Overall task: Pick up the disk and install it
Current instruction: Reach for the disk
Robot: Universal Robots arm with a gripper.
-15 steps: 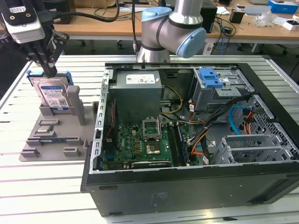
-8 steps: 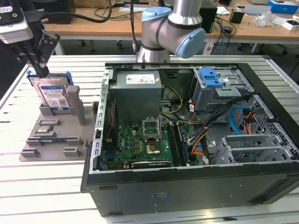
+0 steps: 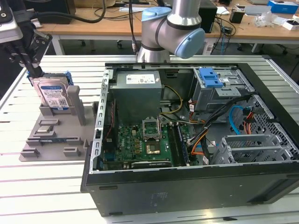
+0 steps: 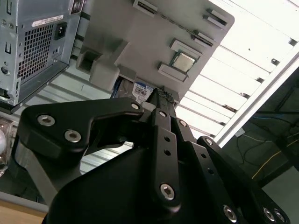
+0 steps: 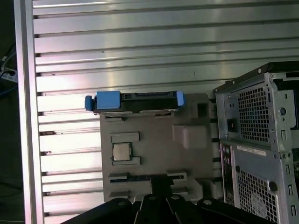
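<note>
One disk point(image 3: 53, 96) stands on edge in a grey holder point(image 3: 51, 140) at the left of the exterior view, on the slatted worktop point(image 3: 42, 186) beside the open computer case point(image 3: 177, 186). Just above its upper corner hangs the hand point(image 3: 35, 71), fingers point(image 4: 161, 119) together on nothing. A clean pick likely means parting them, straddling the flat faces squarely, and lifting straight so nothing binds.

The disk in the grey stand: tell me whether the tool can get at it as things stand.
Probably yes. The disk stands upright in the grey stand with its top edge bare, and the tool hangs right by its upper corner; the computer case sits apart.
</note>
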